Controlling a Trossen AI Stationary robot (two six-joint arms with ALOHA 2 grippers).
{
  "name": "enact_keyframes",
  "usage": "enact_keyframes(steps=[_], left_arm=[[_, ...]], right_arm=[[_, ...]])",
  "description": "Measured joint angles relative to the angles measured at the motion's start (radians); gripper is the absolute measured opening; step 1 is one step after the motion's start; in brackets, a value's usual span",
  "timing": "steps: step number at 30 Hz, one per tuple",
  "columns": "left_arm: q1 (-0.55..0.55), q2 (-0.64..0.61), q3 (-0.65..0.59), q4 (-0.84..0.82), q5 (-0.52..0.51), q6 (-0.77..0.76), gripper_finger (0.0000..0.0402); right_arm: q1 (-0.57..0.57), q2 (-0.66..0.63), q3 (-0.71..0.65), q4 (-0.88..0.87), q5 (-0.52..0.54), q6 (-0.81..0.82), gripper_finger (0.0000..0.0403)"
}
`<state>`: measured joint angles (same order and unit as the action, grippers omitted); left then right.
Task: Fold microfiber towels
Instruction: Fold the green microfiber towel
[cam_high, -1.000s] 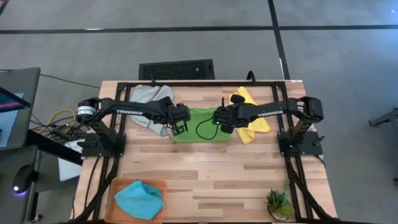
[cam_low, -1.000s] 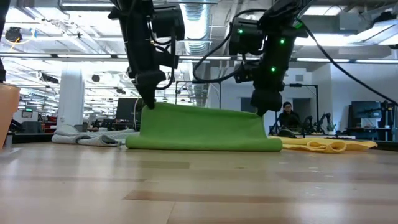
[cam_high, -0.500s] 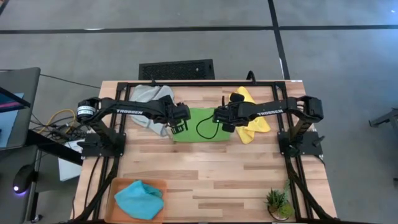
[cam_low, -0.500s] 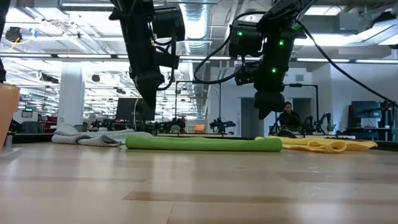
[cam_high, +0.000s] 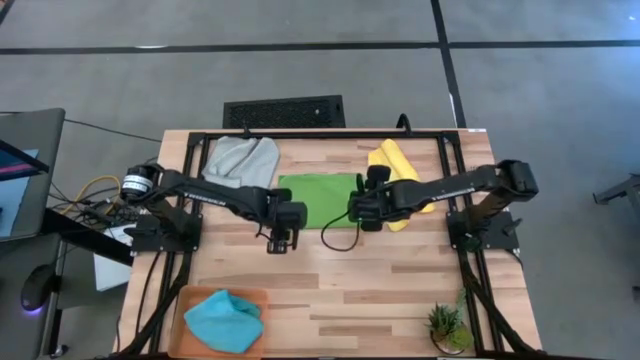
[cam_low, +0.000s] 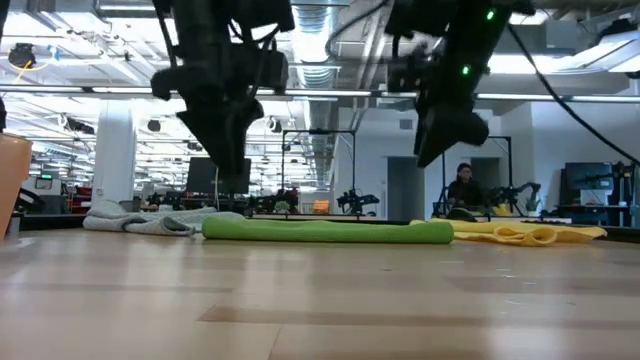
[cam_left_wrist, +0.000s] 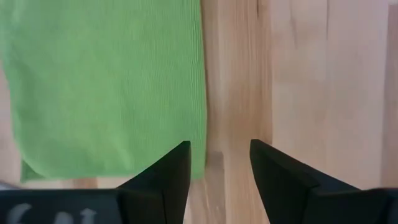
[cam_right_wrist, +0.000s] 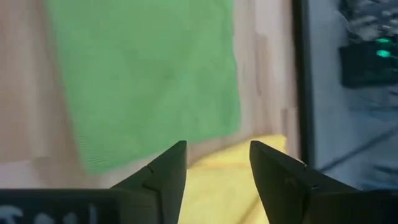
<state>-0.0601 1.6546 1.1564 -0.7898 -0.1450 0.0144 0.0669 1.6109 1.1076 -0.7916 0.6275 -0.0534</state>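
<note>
The bright green towel (cam_high: 318, 200) lies flat and folded on the table's far middle; in the low view it shows as a low flat band (cam_low: 328, 231). My left gripper (cam_high: 280, 240) is open and empty, just off the towel's near left corner (cam_left_wrist: 106, 87) and above the table (cam_low: 235, 180). My right gripper (cam_high: 363, 216) is open and empty by the towel's near right corner (cam_right_wrist: 149, 81), raised above it (cam_low: 432, 150). The grey towel (cam_high: 240, 160), the yellow towel (cam_high: 402, 180) and the teal towel (cam_high: 222, 320) lie apart.
The grey towel lies crumpled at the far left, the yellow one at the far right, beside the green towel (cam_right_wrist: 230, 186). The teal towel lies on an orange tray (cam_high: 190, 296) at the near left corner. A small potted plant (cam_high: 447, 325) stands near right. Bare wood lies between.
Both grippers held the green towel's upper edge raised, the cloth standing between them. They let go and the raised part dropped flat onto the rest. Both grippers then moved toward the table's near edge, the left one farther.
</note>
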Motion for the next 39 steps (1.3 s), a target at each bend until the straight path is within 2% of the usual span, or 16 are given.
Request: enact_keyframes(steps=[5,10,14,20,27,30,36,39], left_arm=[[-0.02,0.002,-0.089,0.058,-0.025,-0.055,0.0159],[-0.019,0.003,-0.148,0.131,-0.11,-0.09,0.016],[-0.018,0.019,-0.198,0.177,-0.121,-0.059,0.016],[-0.017,0.076,-0.211,0.23,-0.193,-0.02,0.016],[-0.005,0.131,-0.206,0.226,-0.186,-0.04,0.0156],[-0.005,0.133,-0.199,0.211,-0.18,-0.072,0.0128],[-0.003,0.135,-0.144,0.137,-0.176,-0.093,0.0016],[0.0,0.132,-0.092,0.107,-0.219,-0.063,0.0009]], right_arm=[[0.026,-0.046,0.0,0.022,-0.09,0.0,0.0196],[0.044,-0.055,0.0,0.019,-0.098,-0.005,0.0194],[0.044,-0.052,0.0,0.022,-0.098,0.0,0.0194],[0.044,-0.052,0.0,0.039,-0.102,0.0,0.0192],[0.044,-0.052,0.0,0.038,-0.104,0.0,0.0191],[0.044,-0.052,0.0,0.037,-0.104,0.0,0.0189],[0.044,-0.053,0.0,-0.017,-0.104,0.001,0.0182],[0.044,-0.054,0.0,-0.048,-0.103,0.001,0.018]])
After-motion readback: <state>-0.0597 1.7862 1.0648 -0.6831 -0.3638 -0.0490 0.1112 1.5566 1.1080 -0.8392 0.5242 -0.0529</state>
